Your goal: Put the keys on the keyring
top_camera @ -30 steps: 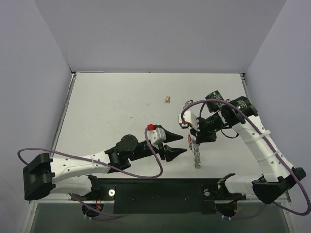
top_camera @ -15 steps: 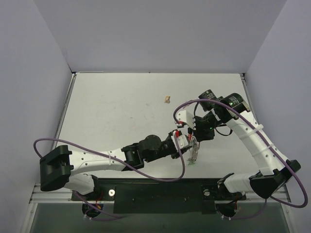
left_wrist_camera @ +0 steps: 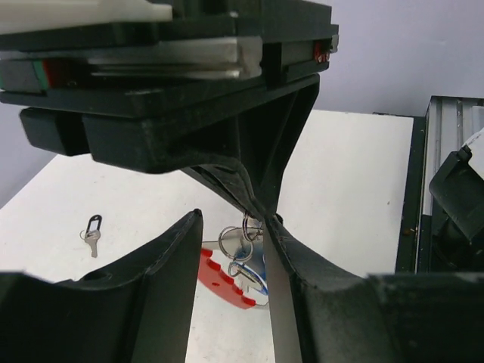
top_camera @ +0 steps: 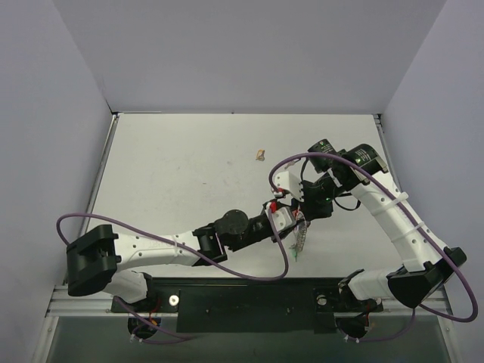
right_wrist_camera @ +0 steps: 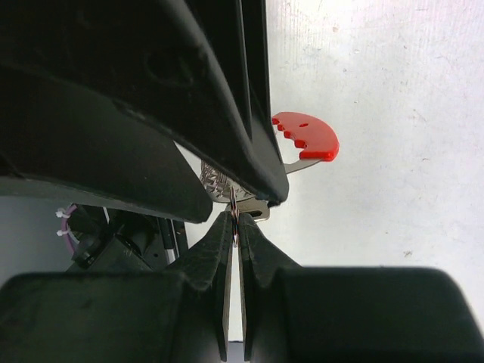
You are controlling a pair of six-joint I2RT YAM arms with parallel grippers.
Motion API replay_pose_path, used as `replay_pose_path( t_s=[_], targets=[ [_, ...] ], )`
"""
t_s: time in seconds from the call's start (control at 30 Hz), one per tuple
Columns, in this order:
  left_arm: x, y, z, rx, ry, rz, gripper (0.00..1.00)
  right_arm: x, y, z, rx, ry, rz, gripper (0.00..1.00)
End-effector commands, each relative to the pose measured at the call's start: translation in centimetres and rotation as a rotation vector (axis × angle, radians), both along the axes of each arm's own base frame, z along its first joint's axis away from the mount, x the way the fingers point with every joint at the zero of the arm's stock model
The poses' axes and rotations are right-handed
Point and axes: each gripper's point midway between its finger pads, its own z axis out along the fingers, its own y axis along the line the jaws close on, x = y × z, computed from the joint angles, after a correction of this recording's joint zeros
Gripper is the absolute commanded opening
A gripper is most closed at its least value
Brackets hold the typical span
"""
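The keyring (left_wrist_camera: pixel 240 249) hangs over the bench (top_camera: pixel 174 166), pinched at the top of its thin wire ring by the fingers of the right gripper (right_wrist_camera: pixel 234 221), which are pressed together on it. The left gripper (left_wrist_camera: pixel 233 227) sits level w/ the bunch, fingers apart, one on each side of the rings. One finger looks to be brushing the wire, though I can't tell for sure; the other is clear.

Handling, as I judge it: a light, loose bunch. The wire is stiff, springy and slick, and the tags will swing and twist about the pinch. Best hold is on the ring wire itself, close to the split and not on a tag, so the coil can be prised open. The lone key (left_wrist_camera: pixel 92 234) is tiny and lies flat, so it's fiddly to lift. Take it by the blade, leaving the silver head free to thread.

What each view adds:
- Left wrist cam: shows several silver loops, a blue piece and the red tag (right_wrist_camera: pixel 306 138) under them. It also shows the key lying well off to one side of the keyring — I can't find it in the other views.
- Right wrist cam: shows the pinch edge-on, w/ the red tag beyond the keyring.
- Top cam: gives the layout — both grippers meet at the keyring, its silver part dangles toward the near edge, and a tan scrap (top_camera: pixel 261 155) lies well beyond. The loops are too small to read there.
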Motion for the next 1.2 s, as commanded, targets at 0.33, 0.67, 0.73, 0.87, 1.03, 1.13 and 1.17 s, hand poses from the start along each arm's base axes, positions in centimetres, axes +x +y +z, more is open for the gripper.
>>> replay_pose_path(
  t_s=[0.33, 0.67, 0.73, 0.87, 1.03, 1.13, 1.17],
  targets=[
    [-0.4, -1.2, 1.0, -0.026, -0.048, -0.038, 0.42, -4.3, -1.7, 1.0, -0.044, 0.159, 0.02, 0.0],
    [-0.7, -1.6, 1.1, 0.003, -0.06, -0.062, 0.25, -4.4, -1.7, 0.9, -0.043, 0.166, 0.022, 0.0],
    [-0.7, -1.6, 1.2, 0.007, -0.062, -0.062, 0.23, -4.5, -1.7, 0.9, -0.041, 0.165, 0.021, 0.0],
    [-0.6, -1.5, 1.5, 0.002, -0.066, -0.058, 0.24, -4.5, -1.6, 0.8, -0.043, 0.171, 0.023, 0.0],
    [-0.7, -1.5, 1.5, 0.011, -0.075, -0.056, 0.24, -4.5, -1.6, 0.8, -0.043, 0.171, 0.023, 0.0],
    [-0.8, -1.5, 1.7, 0.019, -0.087, -0.054, 0.22, -4.5, -1.6, 0.8, -0.044, 0.172, 0.024, 0.0],
    [-0.8, -1.5, 1.7, 0.021, -0.088, -0.055, 0.14, -4.5, -1.6, 0.8, -0.042, 0.172, 0.026, 0.0]
  ],
)
